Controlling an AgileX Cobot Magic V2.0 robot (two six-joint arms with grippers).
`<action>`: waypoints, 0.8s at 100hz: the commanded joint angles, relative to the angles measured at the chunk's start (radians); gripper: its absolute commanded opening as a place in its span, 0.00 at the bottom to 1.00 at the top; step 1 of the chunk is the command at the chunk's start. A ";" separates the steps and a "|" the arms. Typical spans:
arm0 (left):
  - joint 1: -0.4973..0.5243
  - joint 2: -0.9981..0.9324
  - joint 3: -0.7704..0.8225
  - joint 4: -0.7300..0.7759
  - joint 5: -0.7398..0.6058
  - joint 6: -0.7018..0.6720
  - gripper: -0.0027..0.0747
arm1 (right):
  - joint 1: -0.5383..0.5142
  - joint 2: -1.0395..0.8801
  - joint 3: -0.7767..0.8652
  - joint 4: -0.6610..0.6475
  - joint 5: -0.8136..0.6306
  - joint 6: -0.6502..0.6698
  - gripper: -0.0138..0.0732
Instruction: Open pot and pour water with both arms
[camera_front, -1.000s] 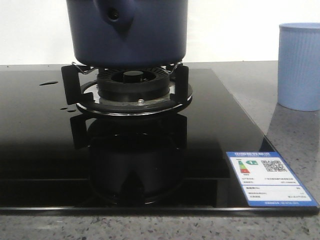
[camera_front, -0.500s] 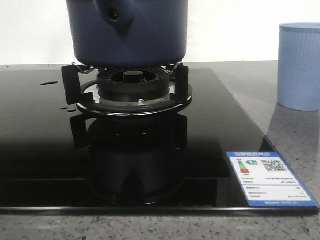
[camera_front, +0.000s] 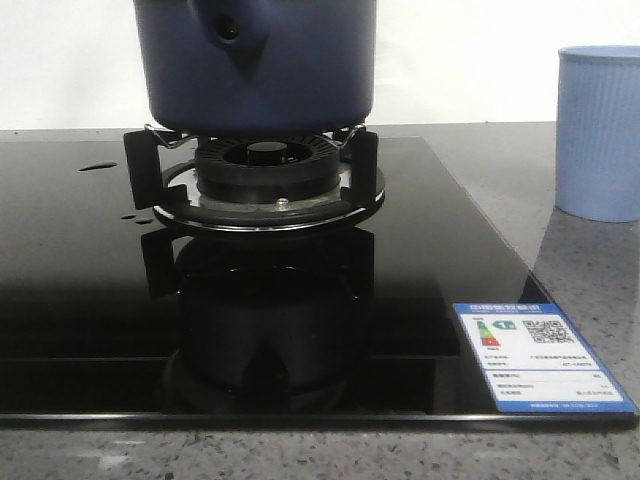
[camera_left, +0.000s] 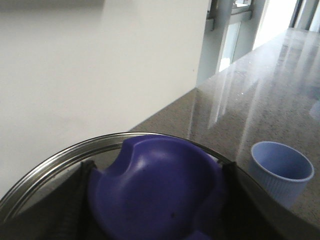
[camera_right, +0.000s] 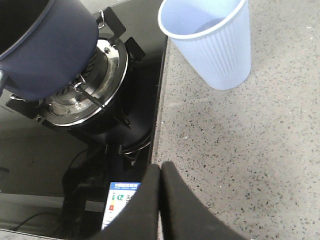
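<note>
Front view, nearest the camera: one blue-and-white energy label (camera_front: 541, 357) is stuck on the near right corner of one glossy black glass cooktop (camera_front: 80, 300). Behind it stands one gas burner (camera_front: 265, 175) with black pan supports around it. On those supports sits one pot (camera_front: 255, 65), dark navy and round with smooth straight sides, upright with its axis vertical. Its tapering handle mount (camera_front: 232, 28) with a dark hole faces the camera, pointing toward the near side of the cooktop. The pot's top edge is cut off by the frame. A few drops lie on the glass to the left of the burner. Off the glass to the right, on the grey speckled counter (camera_front: 590, 260), stands one pale blue ribbed cup (camera_front: 598, 130), upright and well apart from the pot.

From the right wrist, the right gripper (camera_right: 160, 200) has its two dark fingers pressed together with nothing between them, hanging over the counter just beside the cooktop's edge. Beyond it lie the label, the burner with the pot, and the cup with its mouth up.

From the left wrist, a round glass lid (camera_left: 60, 165) with a metal rim and a blue knob (camera_left: 155, 195) fills the near part. The left gripper's dark fingers are closed on the knob, holding the lid. The cup stands farther off on the counter.
</note>
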 joint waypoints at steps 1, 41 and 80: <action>0.034 -0.095 -0.043 -0.090 0.030 -0.001 0.42 | -0.004 0.015 -0.031 0.021 -0.061 -0.014 0.08; 0.200 -0.296 0.007 0.124 0.026 -0.168 0.42 | -0.004 0.015 -0.031 0.021 -0.076 -0.014 0.08; 0.297 -0.564 0.358 0.082 -0.146 -0.166 0.42 | -0.004 0.015 -0.031 0.021 -0.140 -0.030 0.08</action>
